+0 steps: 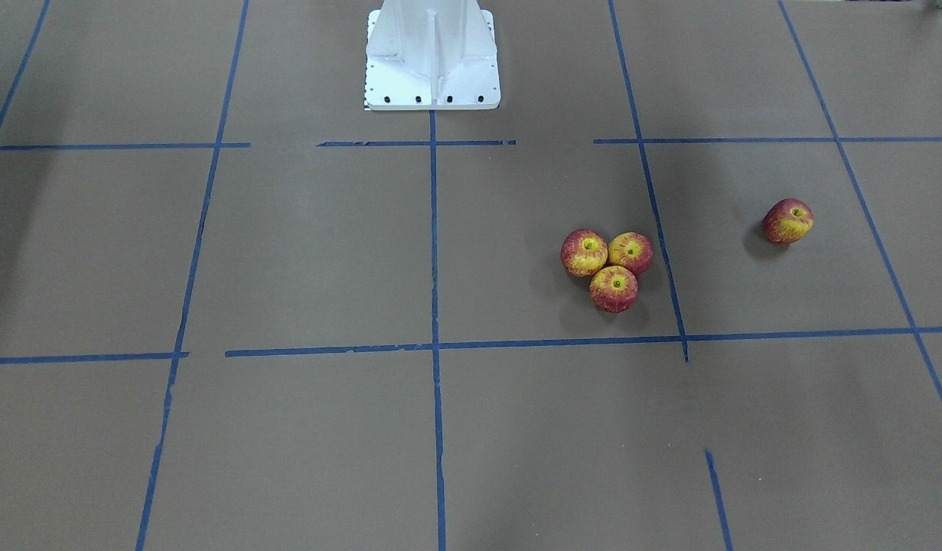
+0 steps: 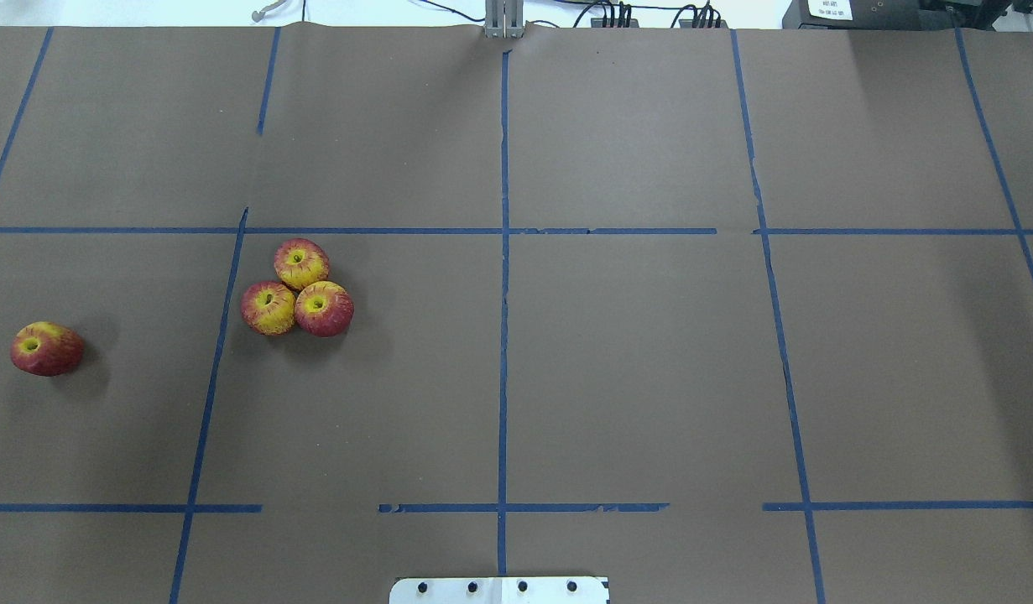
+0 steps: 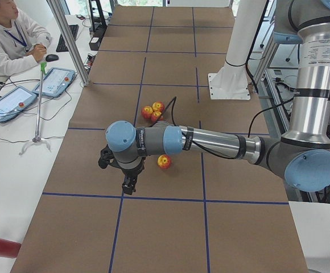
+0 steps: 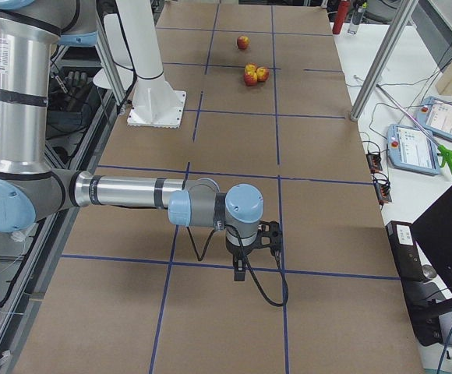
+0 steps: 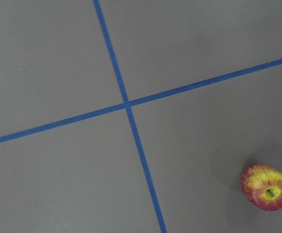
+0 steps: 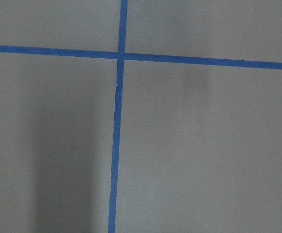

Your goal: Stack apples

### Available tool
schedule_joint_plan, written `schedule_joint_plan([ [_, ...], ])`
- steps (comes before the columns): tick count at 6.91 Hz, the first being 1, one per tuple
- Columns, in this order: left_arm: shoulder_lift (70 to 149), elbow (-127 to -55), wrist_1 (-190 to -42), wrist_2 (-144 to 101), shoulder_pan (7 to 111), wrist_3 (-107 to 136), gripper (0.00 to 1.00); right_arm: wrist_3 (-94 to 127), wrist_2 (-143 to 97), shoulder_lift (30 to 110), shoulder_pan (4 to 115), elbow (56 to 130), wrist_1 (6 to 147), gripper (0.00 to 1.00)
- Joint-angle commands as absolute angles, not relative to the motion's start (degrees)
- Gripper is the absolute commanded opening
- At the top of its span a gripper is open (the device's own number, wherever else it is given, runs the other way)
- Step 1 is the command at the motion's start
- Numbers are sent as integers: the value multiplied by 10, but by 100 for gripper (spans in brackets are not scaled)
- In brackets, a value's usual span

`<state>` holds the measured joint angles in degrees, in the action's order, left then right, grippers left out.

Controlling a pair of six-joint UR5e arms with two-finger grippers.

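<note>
Three red-and-yellow apples (image 2: 301, 262) sit touching in a cluster on the brown table, stem dimples up; the cluster also shows in the front view (image 1: 614, 288). One more apple (image 2: 46, 348) lies alone to the robot's left, tilted, and shows in the left wrist view (image 5: 266, 187). My left gripper (image 3: 128, 185) hangs above the table a little beyond this lone apple (image 3: 164, 161), holding nothing that shows. My right gripper (image 4: 240, 271) hangs over bare table far from the apples. Both show only in the side views, so I cannot tell whether they are open or shut.
The white robot base (image 1: 432, 57) stands at the table's middle edge. Blue tape lines (image 2: 503, 335) grid the brown table. An operator (image 3: 5, 40) sits at a side desk with tablets (image 3: 54, 82). Metal posts (image 3: 68, 40) stand at the table's far edge.
</note>
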<state>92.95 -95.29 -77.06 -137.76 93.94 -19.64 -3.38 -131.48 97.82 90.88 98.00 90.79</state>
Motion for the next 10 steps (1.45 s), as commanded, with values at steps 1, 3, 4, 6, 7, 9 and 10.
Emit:
schedule_joint_plan([
  [1,932,-953,-784,-1355,942,-195,100,-34,-1315,978,909,980,908,100],
  [3,931,-962,-800,-1311,938,-194,100,-34,-1315,978,909,980,908,100],
  [4,909,-948,-862,-1337,939,-190,100,-34,-1315,978,909,980,908,100],
  [6,856,-922,-1079,-1397,906,-63,100,-34,-1315,978,909,980,908,100],
  [7,853,-927,-1142,-1391,841,87,100,-34,-1315,978,909,980,908,100],
  [9,851,-940,-1214,-1352,720,280,100,-34,-1315,978,909,980,908,100],
  [10,850,-947,-1250,-1339,683,346,100,-33,-1315,978,909,980,908,100],
])
